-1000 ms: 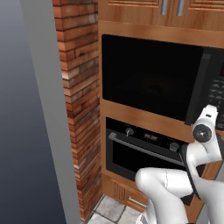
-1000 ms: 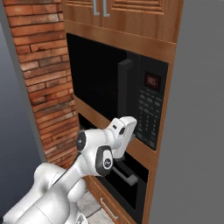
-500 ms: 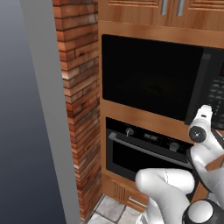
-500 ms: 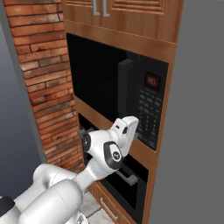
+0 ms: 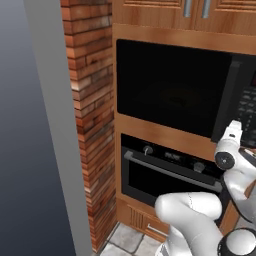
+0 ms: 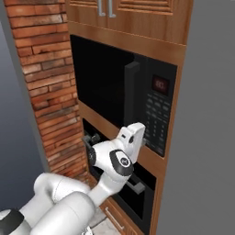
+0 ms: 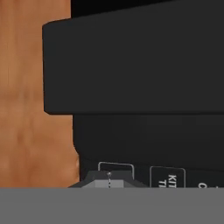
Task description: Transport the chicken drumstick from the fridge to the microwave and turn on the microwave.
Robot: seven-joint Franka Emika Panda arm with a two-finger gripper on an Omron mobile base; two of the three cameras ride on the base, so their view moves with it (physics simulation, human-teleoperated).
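Observation:
The microwave [image 5: 170, 90] is a black built-in unit with its dark door shut, set in a wooden column. Its keypad [image 6: 157, 121] lies under a red display [image 6: 160, 84]. My gripper [image 6: 141, 136] is shut with nothing in it. It points at the keypad's lower left corner, right of the door handle [image 6: 130, 94]. In the left base view the gripper [image 5: 234, 126] sits at the microwave's lower right. In the hand view the closed fingertips [image 7: 109, 177] are just short of an outlined button [image 7: 116, 168], touching or nearly so. The chicken drumstick is hidden and the fridge is out of view.
A black oven [image 5: 165, 172] with a bar handle and knobs sits below the microwave. A brick pillar [image 5: 92, 115] stands to the left, and wooden cabinet doors [image 6: 137, 13] are above. A tall grey panel [image 6: 211, 137] rises right of the column.
My hand has edged a little closer to the keypad, and my arm's lower links have shifted. The gripper has stayed shut.

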